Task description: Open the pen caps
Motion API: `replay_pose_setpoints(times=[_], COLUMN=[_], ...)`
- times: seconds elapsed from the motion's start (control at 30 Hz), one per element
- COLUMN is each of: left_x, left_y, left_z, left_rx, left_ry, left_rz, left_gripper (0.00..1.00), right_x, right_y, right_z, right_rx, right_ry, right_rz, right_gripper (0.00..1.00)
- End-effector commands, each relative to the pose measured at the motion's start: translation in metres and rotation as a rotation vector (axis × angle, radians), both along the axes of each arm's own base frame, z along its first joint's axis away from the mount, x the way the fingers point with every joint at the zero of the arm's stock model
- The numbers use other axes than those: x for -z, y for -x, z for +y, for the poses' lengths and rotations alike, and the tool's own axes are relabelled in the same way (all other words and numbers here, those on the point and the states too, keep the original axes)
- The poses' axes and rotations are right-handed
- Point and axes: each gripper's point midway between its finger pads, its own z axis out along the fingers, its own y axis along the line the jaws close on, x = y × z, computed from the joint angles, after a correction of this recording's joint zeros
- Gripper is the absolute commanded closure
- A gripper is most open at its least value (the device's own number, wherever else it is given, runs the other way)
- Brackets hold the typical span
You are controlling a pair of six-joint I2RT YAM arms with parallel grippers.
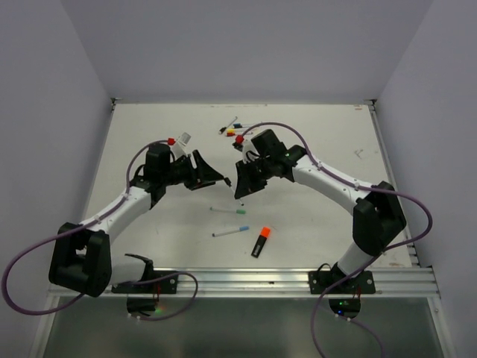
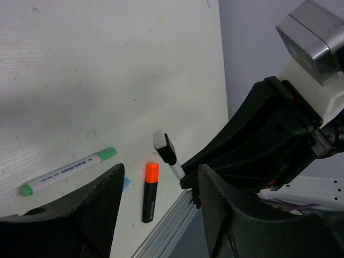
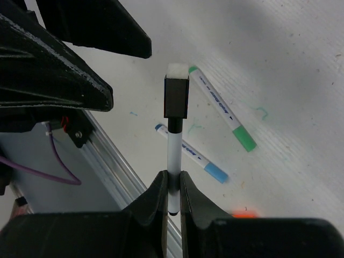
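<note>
1. The black cap (image 3: 176, 97), tipped with a white pad, sat on the end of a thin white pen (image 3: 173, 153). The pen was held up off the table (image 1: 149, 123).
2. The right gripper (image 3: 173, 180) was clenched on that pen's barrel a little below the cap, which stuck out free beyond its fingertips.
3. Only the right wrist view showed this clamp plainly. In the top view the two grippers met nose to nose over mid-table, and the pen was small but showed between them.
4. The left wrist view showed the cap just beyond the left gripper (image 2: 160, 172), in line with the gap. Its fingers were spread and touched nothing.
5. Below lay a green pen (image 3: 220, 110), a blue pen (image 3: 191, 153) and a black highlighter (image 2: 149, 201) with an orange cap (image 2: 152, 172).
6. The metal rail (image 1: 283, 277) ran along the near edge, just past the highlighter. More pens and caps (image 1: 235, 130) lay towards the back wall, and both side walls stood well apart from the grippers.
</note>
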Motion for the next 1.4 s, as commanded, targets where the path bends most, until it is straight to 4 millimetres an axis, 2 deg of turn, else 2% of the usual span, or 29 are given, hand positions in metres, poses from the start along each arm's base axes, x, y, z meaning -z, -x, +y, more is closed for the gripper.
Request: replay_pose_setpoints(times=[0.0, 0.33, 0.5, 0.8, 1.37], left_x=[-0.03, -0.017, -0.003, -0.011, -0.008], left_y=[-0.009, -0.009, -0.01, -0.016, -0.017], left_z=[-0.015, -0.02, -0.022, -0.037, -0.041], left_rx=[0.037, 0.031, 0.019, 0.032, 0.038], left_ry=[0.081, 0.075, 0.041, 0.057, 0.052], left_rz=[-0.08, -0.023, 0.029, 0.029, 0.04], left_gripper=[0.4, 0.5, 0.54, 0.58, 0.71], right_x=[-0.019, -0.019, -0.024, -0.025, -0.025], right_y=[0.008, 0.003, -0.001, -0.003, -0.007], right_z=[0.009, 0.013, 0.014, 0.018, 0.021], right_rx=[0.002, 0.05, 0.064, 0.063, 0.09], right_ry=[-0.093, -0.126, -0.135, -0.148, -0.141], right_rz=[0.019, 0.019, -0.002, 0.003, -0.007], right_gripper=[1.0, 1.0, 1.0, 1.0, 1.0])
